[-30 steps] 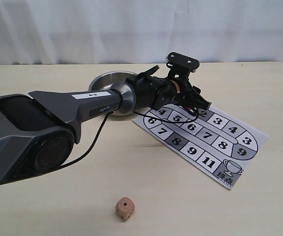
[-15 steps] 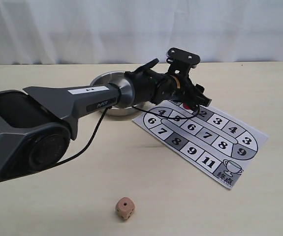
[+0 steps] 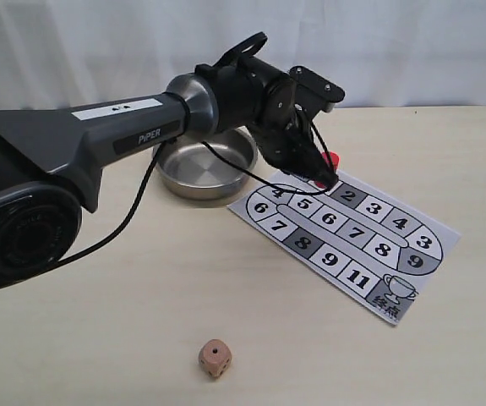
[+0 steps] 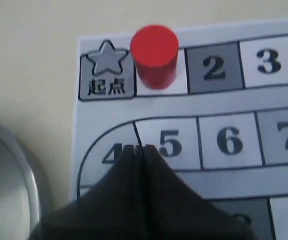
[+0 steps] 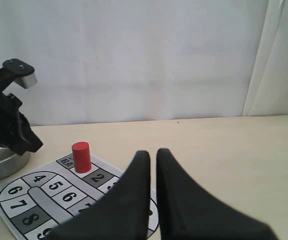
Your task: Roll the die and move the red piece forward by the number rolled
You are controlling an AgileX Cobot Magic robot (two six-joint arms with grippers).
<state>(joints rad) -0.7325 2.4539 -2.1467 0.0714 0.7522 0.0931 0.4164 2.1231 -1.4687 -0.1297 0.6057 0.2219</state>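
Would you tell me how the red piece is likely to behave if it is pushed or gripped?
The red piece stands upright and looks taller than wide, so a high push would probably tip it. Once down, its round side would likely roll. It looks rigid enough to grip.

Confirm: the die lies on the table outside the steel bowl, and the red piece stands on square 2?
Not on 2. The left wrist view shows the red piece standing on the square between the star square and square 2. The die does lie on the table outside the steel bowl.
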